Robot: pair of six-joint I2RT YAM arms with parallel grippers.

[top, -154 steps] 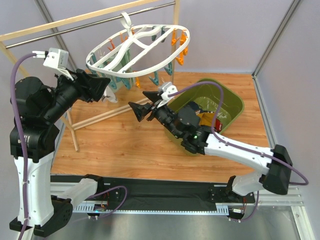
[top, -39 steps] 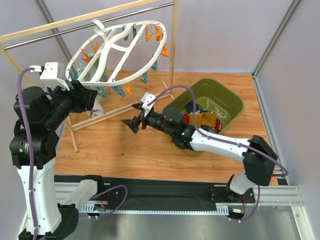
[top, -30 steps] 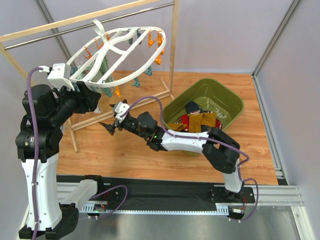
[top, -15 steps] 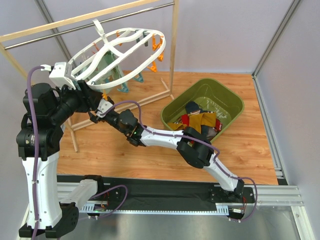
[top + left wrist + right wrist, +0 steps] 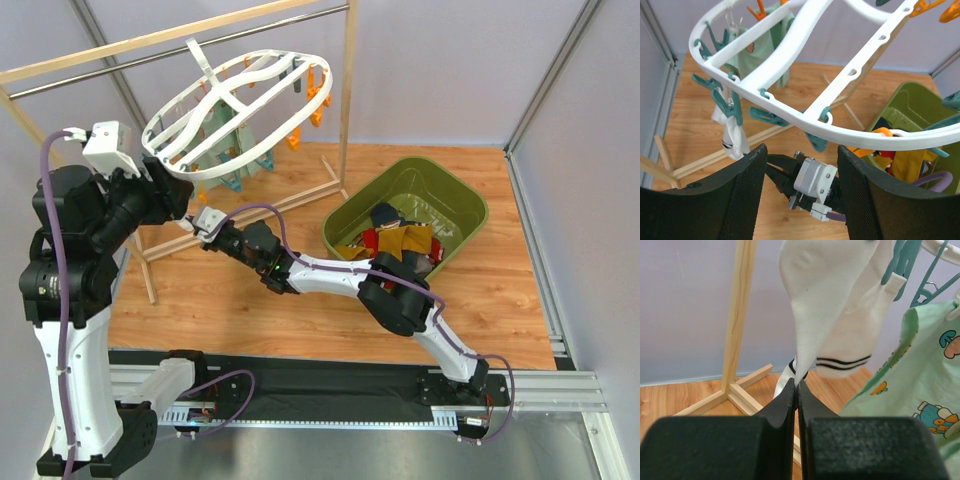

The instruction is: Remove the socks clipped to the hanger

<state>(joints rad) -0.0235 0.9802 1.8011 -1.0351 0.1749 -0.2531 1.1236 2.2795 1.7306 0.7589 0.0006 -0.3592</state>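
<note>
Far-left tabletop corner: right gripper (image 5: pixel 796 386) is pinching the white striped sock (image 5: pixel 835 305), likely to unclip it; left gripper (image 5: pixel 801 149) is hovering wide open under the hanger (image 5: pixel 805 122).

Hanger (image 5: pixel 860 69) glossy wht plastic — socks (image 5: pixel 830 300) soft matt cloth; rail frame (image 5: pixel 737 315) bare wood.

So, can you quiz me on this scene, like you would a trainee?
1. True or false: the right end effector is shut on the white sock.
2. Where do the loose socks lie? A) in the green bin B) in a drawer C) on a chair
3. Fill in: the left end effector, near the hanger, is ___ (open or shut).
Key: 1 true; 2 A; 3 open.
</note>
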